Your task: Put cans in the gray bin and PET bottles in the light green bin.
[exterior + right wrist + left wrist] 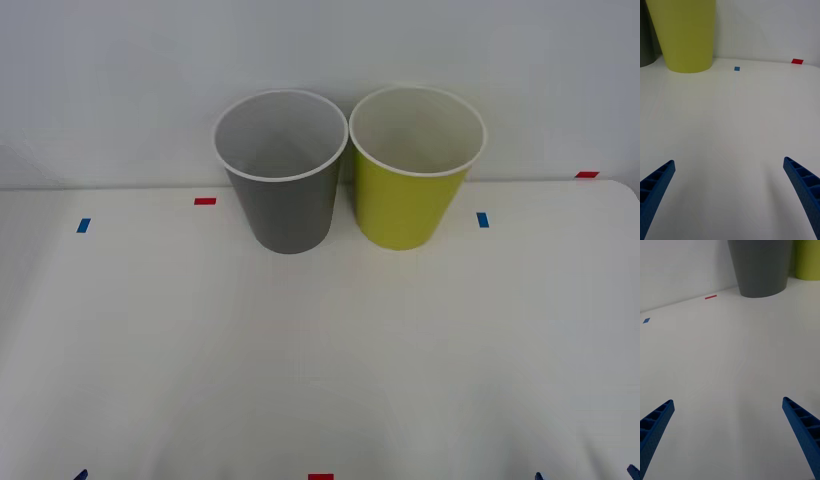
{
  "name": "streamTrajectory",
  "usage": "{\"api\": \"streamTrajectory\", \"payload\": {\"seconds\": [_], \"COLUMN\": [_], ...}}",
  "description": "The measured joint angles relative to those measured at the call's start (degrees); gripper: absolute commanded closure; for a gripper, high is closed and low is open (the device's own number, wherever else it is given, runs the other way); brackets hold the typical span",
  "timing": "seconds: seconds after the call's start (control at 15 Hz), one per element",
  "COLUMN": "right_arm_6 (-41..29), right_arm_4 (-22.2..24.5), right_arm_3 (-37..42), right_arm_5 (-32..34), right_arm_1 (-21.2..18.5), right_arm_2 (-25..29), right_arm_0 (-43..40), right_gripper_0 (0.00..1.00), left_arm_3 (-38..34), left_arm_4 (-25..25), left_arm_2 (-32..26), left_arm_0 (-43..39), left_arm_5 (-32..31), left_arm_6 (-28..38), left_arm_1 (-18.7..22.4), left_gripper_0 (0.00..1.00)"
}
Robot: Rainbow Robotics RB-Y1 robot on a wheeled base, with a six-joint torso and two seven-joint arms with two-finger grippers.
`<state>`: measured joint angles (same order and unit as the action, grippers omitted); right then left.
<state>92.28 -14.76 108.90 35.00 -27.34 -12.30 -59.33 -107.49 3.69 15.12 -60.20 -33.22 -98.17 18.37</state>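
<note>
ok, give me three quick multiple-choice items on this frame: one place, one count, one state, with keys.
1. Where does the round dark gray plastic bin stand relative to the round yellow-green plastic bin?
A. to the robot's left of it
B. to the robot's right of it
C. stacked inside it

2. How many bins stand on the white table?
A. one
B. two
C. three

3. What state is the right hand in?
A. shut on a can
B. shut on nothing
C. open

Answers:
1. A, since the front view shows the gray bin to the left, side by side with the green one.
2. B, one gray and one green.
3. C, its blue ribbed fingers sit wide apart over bare table; the left hand is open likewise.
</note>
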Motion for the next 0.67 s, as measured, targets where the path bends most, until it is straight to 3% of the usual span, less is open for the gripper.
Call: {"api": "streamTrajectory", "payload": {"seconds": [0.67], "right_arm_6": [0.0], "right_arm_4": [0.0], "right_arm_3": [0.0], "right_arm_5": [-0.01], "right_arm_1": [0.0], "right_arm_2": [0.0], "right_arm_0": [0.0], "right_gripper_0": [0.0], "left_arm_3": [0.0], "left_arm_4": [0.0], "left_arm_2": [0.0], "left_arm_0": [0.0], "left_arm_5": [0.0], "left_arm_6": [0.0], "left_arm_1": [0.0], "left_gripper_0": [0.0]}}
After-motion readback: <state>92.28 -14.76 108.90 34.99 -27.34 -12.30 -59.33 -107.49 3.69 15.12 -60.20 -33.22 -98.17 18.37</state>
